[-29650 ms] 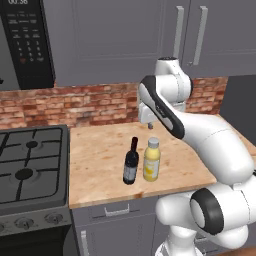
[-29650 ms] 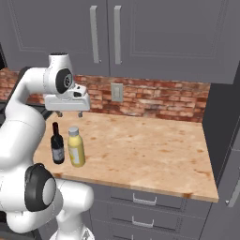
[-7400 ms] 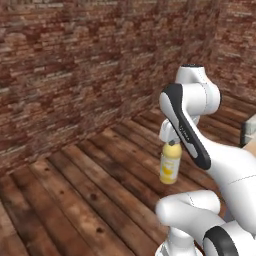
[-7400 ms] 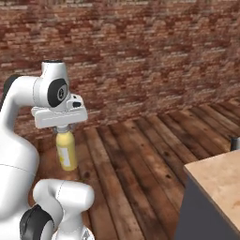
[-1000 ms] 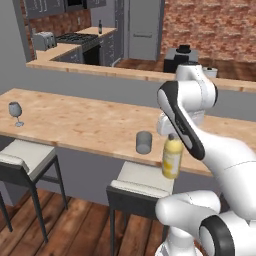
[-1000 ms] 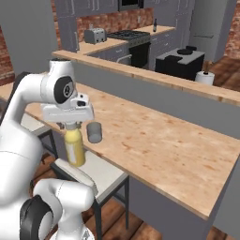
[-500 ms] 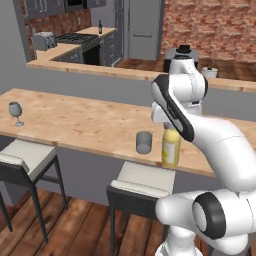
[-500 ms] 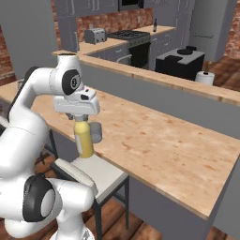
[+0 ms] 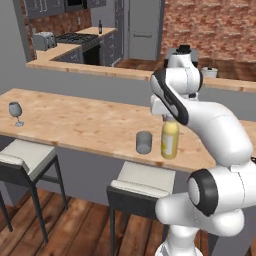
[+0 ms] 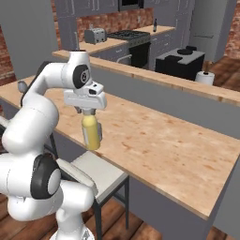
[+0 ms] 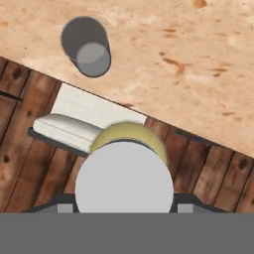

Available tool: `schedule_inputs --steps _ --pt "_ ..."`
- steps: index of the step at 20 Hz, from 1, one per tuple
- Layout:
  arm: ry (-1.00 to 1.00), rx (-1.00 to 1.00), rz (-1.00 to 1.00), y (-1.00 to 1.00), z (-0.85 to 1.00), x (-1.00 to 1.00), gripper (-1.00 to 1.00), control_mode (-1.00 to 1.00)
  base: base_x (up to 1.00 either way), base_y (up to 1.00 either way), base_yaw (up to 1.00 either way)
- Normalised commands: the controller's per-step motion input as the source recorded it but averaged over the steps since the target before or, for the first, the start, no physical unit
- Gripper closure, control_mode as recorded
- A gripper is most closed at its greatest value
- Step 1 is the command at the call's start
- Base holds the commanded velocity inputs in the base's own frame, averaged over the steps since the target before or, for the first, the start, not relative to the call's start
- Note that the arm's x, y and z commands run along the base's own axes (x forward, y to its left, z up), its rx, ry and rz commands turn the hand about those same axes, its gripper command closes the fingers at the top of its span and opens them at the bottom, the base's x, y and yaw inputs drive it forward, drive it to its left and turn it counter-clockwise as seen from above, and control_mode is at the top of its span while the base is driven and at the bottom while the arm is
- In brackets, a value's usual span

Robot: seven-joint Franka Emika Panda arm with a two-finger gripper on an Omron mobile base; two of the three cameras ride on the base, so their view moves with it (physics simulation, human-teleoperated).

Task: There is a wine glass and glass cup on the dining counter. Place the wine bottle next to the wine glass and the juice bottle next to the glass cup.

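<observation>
Gripper [image 9: 169,118] is clamping the cap of the juice bottle [image 9: 169,139] from above, fingers pinching it, bottle hanging upright at the near edge of the dining counter [image 9: 85,122]. Glass cup [image 9: 144,142] is standing on the counter just left of the bottle, apart from it. Wine glass [image 9: 16,113] is standing far to the left on the same top. Stool [image 9: 142,183] is sitting below the bottle, a second stool [image 9: 26,156] further left.
</observation>
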Motion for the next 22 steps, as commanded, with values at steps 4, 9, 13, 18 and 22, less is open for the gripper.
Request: schedule_inputs --steps 4,9,13,18,22 --pt "0.0 0.03 0.02 -0.14 -0.14 0.37 1.0 -1.0 0.0 0.0 0.0" --pt "0.0 0.0 0.02 -0.09 -0.22 0.38 1.0 -1.0 0.0 0.0 0.0" --pt "0.0 0.0 0.04 -0.11 -0.26 0.36 1.0 -1.0 0.0 0.0 0.0" --pt "0.0 0.0 0.03 -0.11 -0.27 0.37 1.0 -1.0 0.0 0.0 0.0" --pt "0.03 0.0 0.0 -0.11 -0.27 0.42 1.0 -1.0 0.0 0.0 0.0"
